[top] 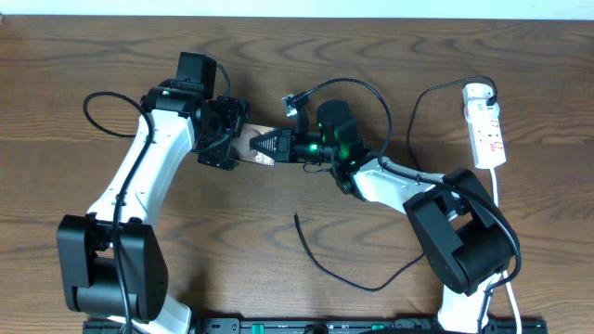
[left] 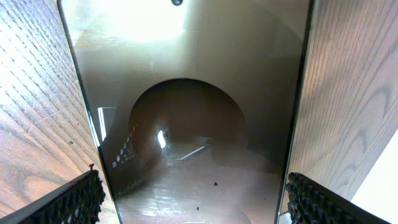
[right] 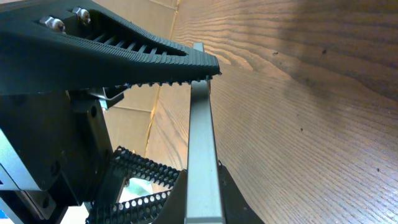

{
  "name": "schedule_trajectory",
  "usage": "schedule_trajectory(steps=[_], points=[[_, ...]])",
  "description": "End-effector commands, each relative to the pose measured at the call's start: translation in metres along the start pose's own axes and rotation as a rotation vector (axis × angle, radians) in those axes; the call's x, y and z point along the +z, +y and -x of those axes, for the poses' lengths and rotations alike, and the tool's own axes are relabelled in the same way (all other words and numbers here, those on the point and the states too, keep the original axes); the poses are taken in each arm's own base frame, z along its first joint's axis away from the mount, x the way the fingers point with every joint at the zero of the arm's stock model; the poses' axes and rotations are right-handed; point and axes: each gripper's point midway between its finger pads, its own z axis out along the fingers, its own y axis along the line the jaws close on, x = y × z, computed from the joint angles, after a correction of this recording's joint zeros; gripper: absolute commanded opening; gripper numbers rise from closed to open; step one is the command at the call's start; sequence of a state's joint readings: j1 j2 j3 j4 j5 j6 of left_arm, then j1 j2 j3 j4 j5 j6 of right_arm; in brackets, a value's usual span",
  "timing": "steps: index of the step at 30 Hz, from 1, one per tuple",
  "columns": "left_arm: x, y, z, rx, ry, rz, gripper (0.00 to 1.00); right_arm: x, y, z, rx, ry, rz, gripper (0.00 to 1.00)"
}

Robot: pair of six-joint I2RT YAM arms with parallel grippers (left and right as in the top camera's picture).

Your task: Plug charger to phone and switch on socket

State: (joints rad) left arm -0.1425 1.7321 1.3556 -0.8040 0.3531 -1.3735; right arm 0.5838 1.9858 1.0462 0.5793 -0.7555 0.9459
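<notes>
The phone (top: pixel 252 141) is held off the table between my two grippers, its grey-brown face with a brown oval (left: pixel 186 124) filling the left wrist view. My left gripper (top: pixel 236 147) is open, with its fingers (left: pixel 62 202) just outside the phone's long edges. From the other side, my right gripper (top: pixel 271 147) is shut on the phone, whose thin silvery edge (right: pixel 202 124) runs up between its jaws (right: pixel 208 202). The charger (top: pixel 348 281) lies loose on the table, its tip (top: pixel 296 217) free in front of the phone. The socket (top: pixel 485 125) lies at the far right.
A white cord (top: pixel 497 190) runs from the socket toward the right arm's base (top: pixel 464 241). A second black cable (top: pixel 357 85) loops above the right wrist. In the right wrist view, the left gripper's ribbed finger (right: pixel 124 43) crosses above the phone's edge.
</notes>
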Motion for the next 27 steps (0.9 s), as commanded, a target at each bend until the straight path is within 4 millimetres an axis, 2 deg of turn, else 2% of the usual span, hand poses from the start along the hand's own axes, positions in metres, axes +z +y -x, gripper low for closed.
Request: schedule_trajectory(steps=[1, 5, 9, 14, 21, 24, 27], points=[[-0.004, -0.002, -0.002, 0.055, -0.006, -0.009, 0.91, 0.001, 0.011, 0.001, -0.039, 0.01, 0.032, 0.01], [-0.005, -0.011, -0.003, 0.176, -0.001, -0.047, 0.92, -0.004, 0.007, 0.01, -0.032, -0.01, 0.027, 0.01], [-0.011, -0.039, -0.015, 0.401, 0.059, -0.187, 0.92, -0.015, -0.002, 0.025, -0.024, -0.047, 0.011, 0.01], [-0.024, -0.066, -0.025, 0.521, 0.138, -0.342, 0.92, -0.033, -0.016, 0.048, -0.008, -0.109, -0.017, 0.01], [-0.036, -0.073, -0.019, 0.563, 0.182, -0.417, 0.92, -0.076, -0.03, 0.099, 0.04, -0.265, -0.012, 0.01], [-0.042, -0.079, -0.019, 0.604, 0.195, -0.463, 0.92, -0.097, -0.038, 0.123, 0.163, -0.363, -0.006, 0.01], [-0.053, -0.093, -0.02, 0.64, 0.204, -0.547, 0.92, -0.116, -0.042, 0.145, 0.293, -0.463, 0.018, 0.01]])
